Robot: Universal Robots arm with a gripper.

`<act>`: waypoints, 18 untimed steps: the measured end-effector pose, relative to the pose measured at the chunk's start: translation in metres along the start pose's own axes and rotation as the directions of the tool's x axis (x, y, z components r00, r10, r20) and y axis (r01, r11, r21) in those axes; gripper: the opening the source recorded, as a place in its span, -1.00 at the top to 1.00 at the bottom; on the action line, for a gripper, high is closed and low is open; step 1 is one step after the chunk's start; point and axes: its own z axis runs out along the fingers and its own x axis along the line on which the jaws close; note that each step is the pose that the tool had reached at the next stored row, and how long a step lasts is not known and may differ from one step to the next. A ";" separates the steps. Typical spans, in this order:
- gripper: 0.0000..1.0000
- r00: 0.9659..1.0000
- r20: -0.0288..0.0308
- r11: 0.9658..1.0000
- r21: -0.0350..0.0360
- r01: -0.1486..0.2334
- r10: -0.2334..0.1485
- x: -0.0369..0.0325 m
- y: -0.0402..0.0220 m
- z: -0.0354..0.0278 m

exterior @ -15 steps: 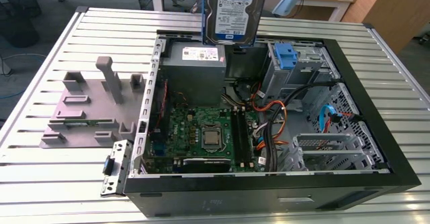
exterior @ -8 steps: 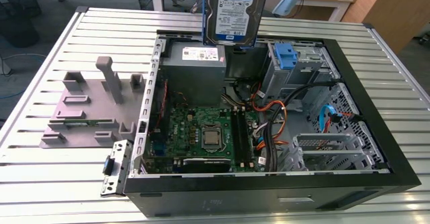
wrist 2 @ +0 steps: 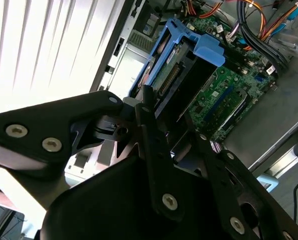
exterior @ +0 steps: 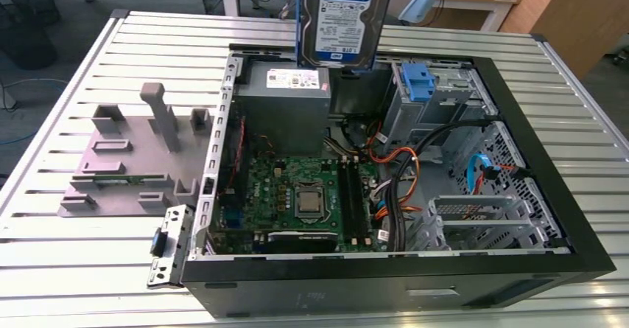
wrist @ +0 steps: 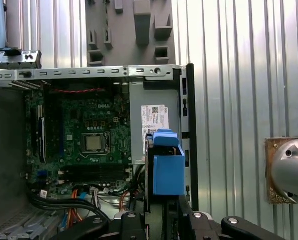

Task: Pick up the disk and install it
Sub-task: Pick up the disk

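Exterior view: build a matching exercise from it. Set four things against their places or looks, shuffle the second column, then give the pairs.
1. disk
2. power supply
3. motherboard
4. grey fixture

A. green, lying flat on the floor of the computer case
B. on the slatted table, outside the case
C. raised in the air above the case, label facing the camera
D. grey box with a white sticker, in a corner of the case

Pairs: 1-C, 2-D, 3-A, 4-B

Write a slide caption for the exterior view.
Disk held upright, label outward, above the grey power supply of the open computer case on the slatted table.
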 end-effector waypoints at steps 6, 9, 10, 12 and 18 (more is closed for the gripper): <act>0.30 1.000 0.000 1.000 0.000 0.000 0.000 0.0053 -0.0003 -0.0001; 0.30 1.000 0.000 1.000 0.000 0.000 0.000 0.0077 -0.0004 -0.0002; 0.30 1.000 0.000 1.000 0.000 0.000 0.000 0.0085 -0.0005 -0.0002; 0.30 1.000 0.000 1.000 0.000 0.000 0.000 0.0101 -0.0005 -0.0002; 0.30 1.000 0.000 1.000 0.000 0.000 0.000 0.0141 -0.0008 -0.0002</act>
